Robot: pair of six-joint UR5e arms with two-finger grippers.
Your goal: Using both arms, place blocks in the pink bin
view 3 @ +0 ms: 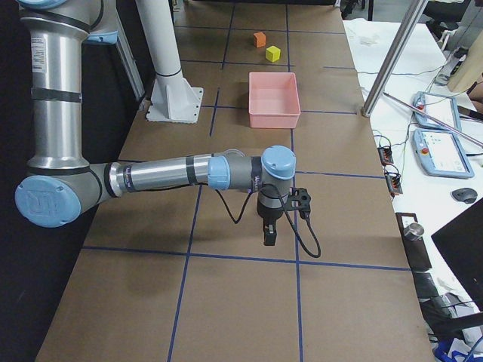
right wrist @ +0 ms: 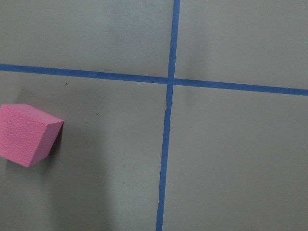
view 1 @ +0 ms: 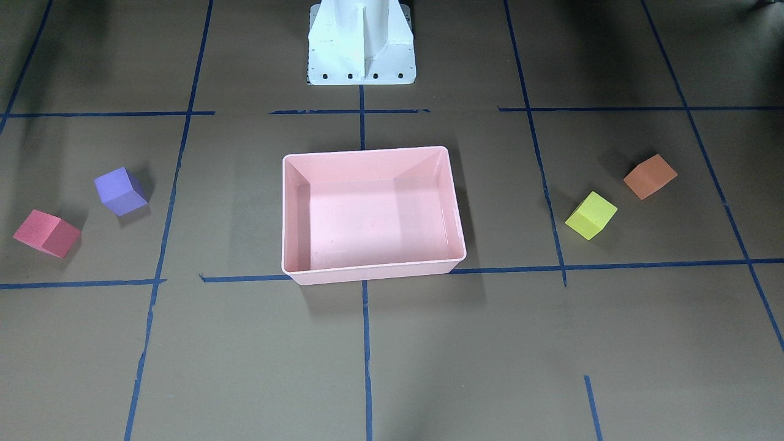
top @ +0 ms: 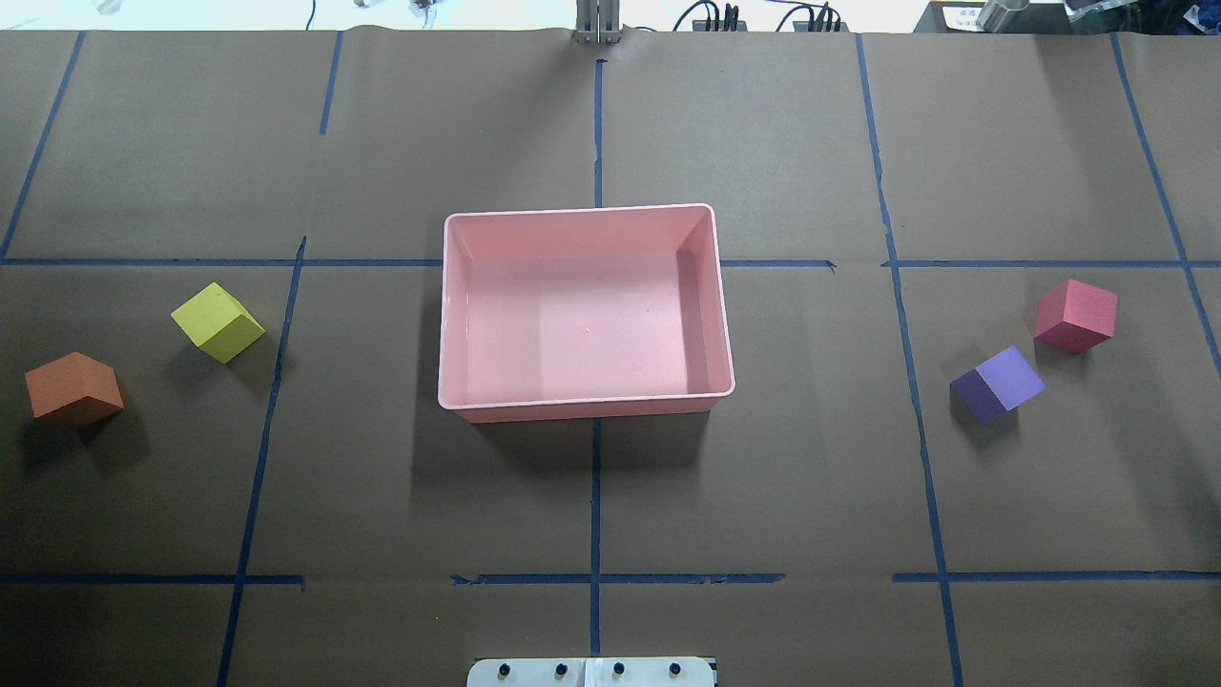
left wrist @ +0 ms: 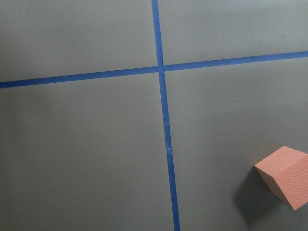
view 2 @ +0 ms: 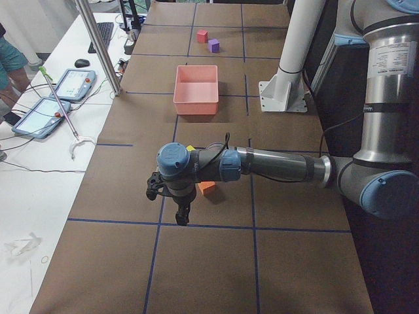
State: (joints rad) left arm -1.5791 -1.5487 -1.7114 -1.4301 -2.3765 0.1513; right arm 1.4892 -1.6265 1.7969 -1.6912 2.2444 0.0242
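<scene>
The pink bin [top: 458, 315] sits empty at the table's middle. The yellow block [top: 217, 322] and the orange block [top: 73, 388] lie on its left, and the red block [top: 1075, 316] and the purple block [top: 998, 383] on its right. My left gripper [view 2: 182, 212] hangs above the table beside the orange block [view 2: 207, 188], which shows at the left wrist view's lower right [left wrist: 286, 175]. My right gripper [view 3: 269, 234] hangs over the table's right end, with the red block at the right wrist view's left edge [right wrist: 26, 134]. I cannot tell whether either gripper is open or shut.
The white pedestal [view 1: 361, 43] stands behind the bin. Blue tape lines [top: 595, 496] cross the brown table. A metal pole [view 2: 98, 46] and tablets [view 2: 62, 98] stand on the white bench beyond the table's far edge.
</scene>
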